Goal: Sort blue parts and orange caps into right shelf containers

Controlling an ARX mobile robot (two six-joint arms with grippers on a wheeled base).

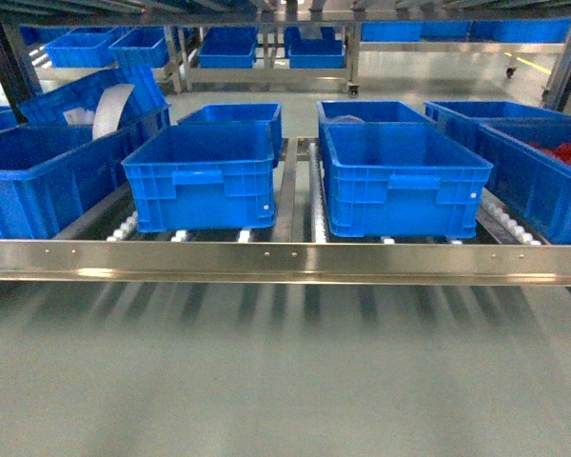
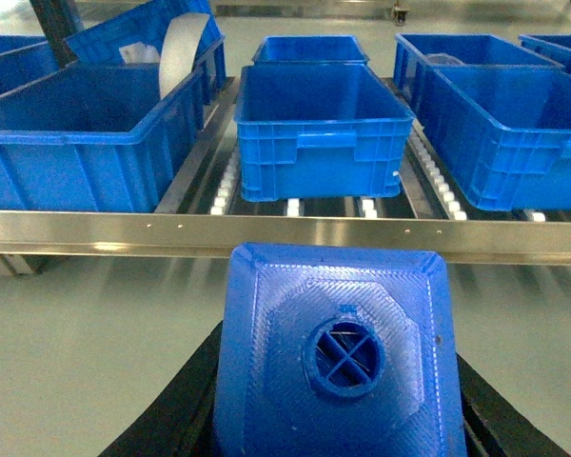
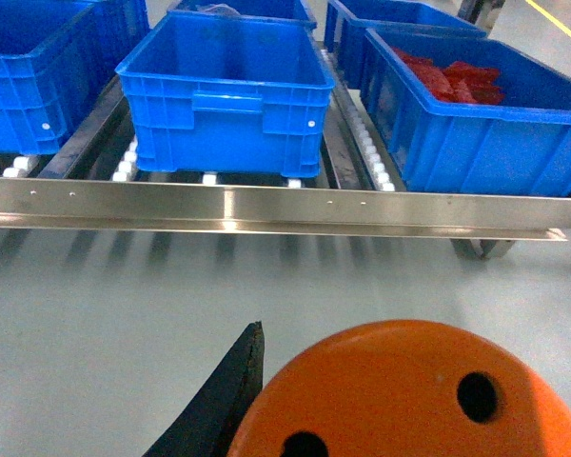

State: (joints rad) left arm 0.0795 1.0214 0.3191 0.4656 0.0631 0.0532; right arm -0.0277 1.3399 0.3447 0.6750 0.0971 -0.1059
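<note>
Here orange cap (image 3: 409, 400) hides the right gripper's (image 3: 390, 447) far finger.

Neither arm shows up in the head view at all. In the left wrist view, the left gripper (image 2: 335, 419) sits at the bottom of the frame, its dark fingers (image 2: 176, 409) closed on either side of a blue part (image 2: 335, 357), stud end facing the camera. In the right wrist view, one dark finger (image 3: 224, 395) of the right gripper (image 3: 400, 419) pokes up along the left side of an orange cap (image 3: 414, 395); the other finger is hidden behind the cap.
</note>
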